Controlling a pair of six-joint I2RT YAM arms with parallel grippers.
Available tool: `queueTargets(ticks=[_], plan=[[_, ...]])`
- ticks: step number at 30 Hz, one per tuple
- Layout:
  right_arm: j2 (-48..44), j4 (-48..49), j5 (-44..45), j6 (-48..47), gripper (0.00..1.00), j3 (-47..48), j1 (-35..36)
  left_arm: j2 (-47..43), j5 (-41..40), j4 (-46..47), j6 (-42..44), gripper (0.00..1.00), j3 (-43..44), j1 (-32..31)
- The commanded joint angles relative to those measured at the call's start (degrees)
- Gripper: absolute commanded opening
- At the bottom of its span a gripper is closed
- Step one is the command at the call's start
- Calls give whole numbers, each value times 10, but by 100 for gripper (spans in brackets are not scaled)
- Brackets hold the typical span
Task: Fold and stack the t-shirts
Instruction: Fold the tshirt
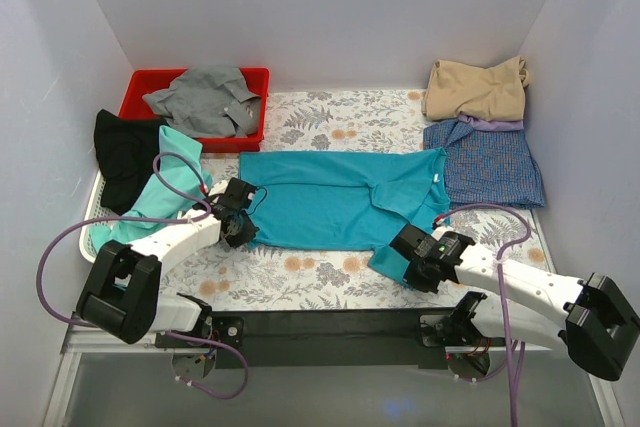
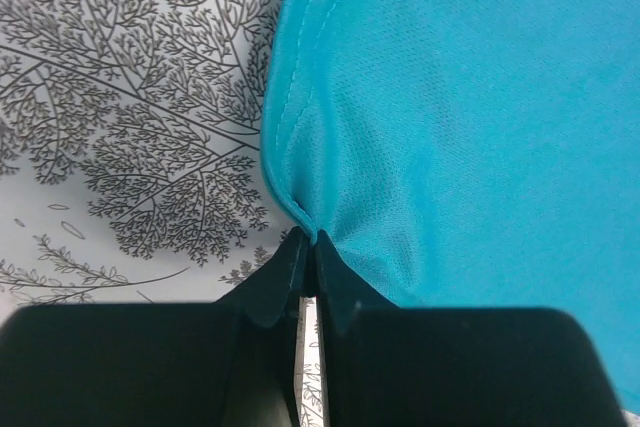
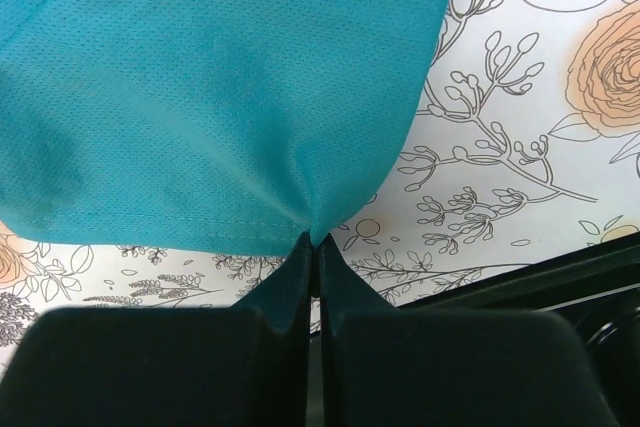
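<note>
teal t-shirt [image 1: 320, 202]: partly folded, centre | tan [image 1: 475, 89] touching checked [image 1: 490, 165]: far right, seemingly folded | black [image 1: 125, 152], mint [image 1: 165, 189]: left

Looks like a robotics lab cell, not a home. Boxed in on three sides by plain white panels [image 1: 330, 7]. Fitted with a left arm [image 1: 170, 242] and a right arm [image 1: 520, 282] bolted to a black rail [image 1: 330, 325] at the near edge of a floral-printed worktop [image 1: 320, 117], purple cables [image 1: 41, 269] looping loose. Stocked with a red bin [image 1: 135, 97] and a teal t-shirt [image 1: 330, 197] partly folded.
</note>
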Motion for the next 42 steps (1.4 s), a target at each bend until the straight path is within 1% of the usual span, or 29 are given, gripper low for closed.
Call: queueTargets(ticks=[1,8,14,17,24,26,28,29,30,31,32,33,38,42], plan=[[-16,-7,23,8,1,-6,4,21,27,-1,-12,0,-19,0],[-37,-41,54,-10,1,44,12,-3,35,-43,-6,0,6,0],[-50,-57,61,-38,1,81,12,-22,27,-111,3,1,52,0],[-53,-63,60,-46,1,86,12,-35,22,-145,-4,0,67,0],[-69,-73,78,-47,1,93,12,-44,16,-186,-11,0,75,0],[-71,-73,81,-48,1,92,13,-42,16,-187,-11,7,75,1],[-69,-73,81,-48,1,90,12,-40,23,-181,-8,22,73,0],[-68,-73,81,-48,1,89,12,-38,29,-181,-8,22,73,0],[-67,-73,81,-47,1,88,12,-37,29,-178,-8,19,71,0],[-68,-73,80,-47,1,87,12,-36,28,-178,-11,14,69,0],[-68,-73,81,-49,1,87,12,-37,28,-179,-11,11,70,0],[-69,-73,81,-48,1,87,13,-37,29,-176,-11,0,70,0],[-79,-73,85,-47,1,82,12,-49,43,-163,-7,0,60,0],[-83,-73,105,-53,1,99,12,-64,28,-182,-11,0,81,0]])
